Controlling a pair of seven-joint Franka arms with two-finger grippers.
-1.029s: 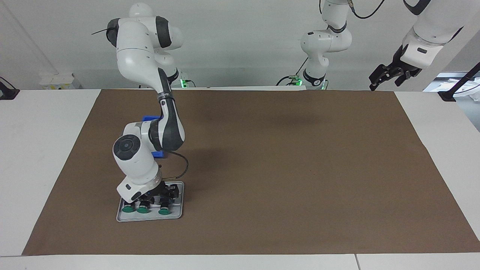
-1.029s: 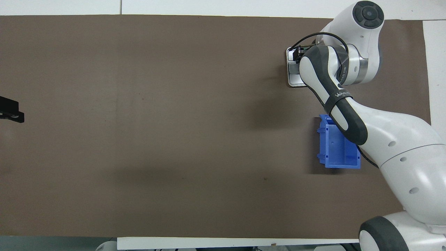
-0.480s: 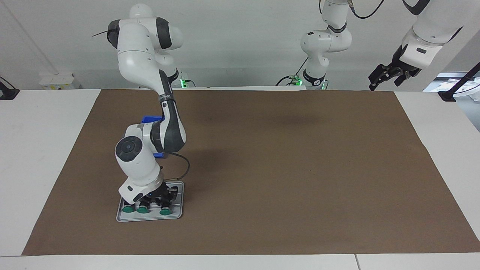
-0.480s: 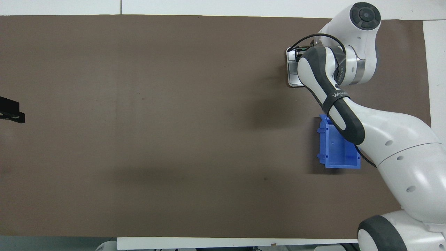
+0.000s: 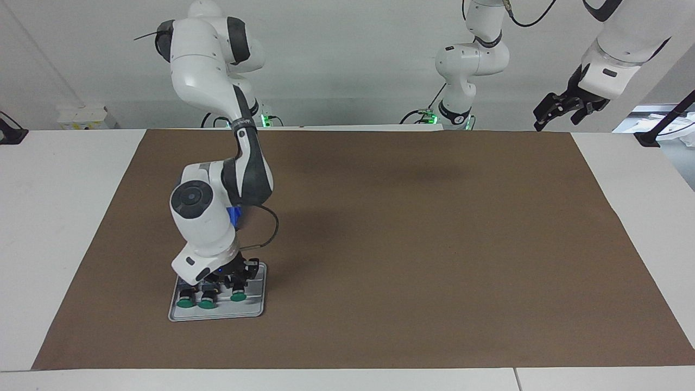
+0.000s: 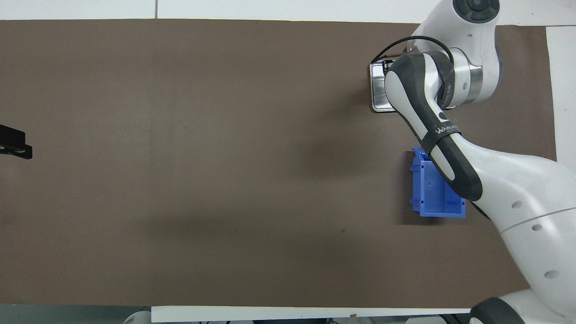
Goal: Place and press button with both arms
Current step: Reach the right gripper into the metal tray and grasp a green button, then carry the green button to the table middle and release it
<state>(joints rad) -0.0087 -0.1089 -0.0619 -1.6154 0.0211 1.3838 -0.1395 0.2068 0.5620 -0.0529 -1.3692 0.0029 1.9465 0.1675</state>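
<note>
At the right arm's end of the tabletop, close to the edge farthest from the robots, a grey metal tray (image 5: 255, 312) lies on the brown mat (image 5: 412, 244). The right gripper (image 5: 234, 282) hangs just above this tray, closed on the black body of one button (image 5: 238, 296), which sits a little higher than the other two and tilts with its green cap toward the far edge. The two remaining buttons (image 5: 196, 303) lie side by side in the tray at its end nearer the right arm's end of the table. A blue box (image 6: 434, 193) stands on the mat nearer the robots than the tray, largely hidden by the right arm in the facing view. Toward the left arm's end, the mat is bare. The left gripper (image 5: 559, 111) waits in the air over the middle of the mat's end on the left arm's side, its fingers spread apart and holding nothing.
</note>
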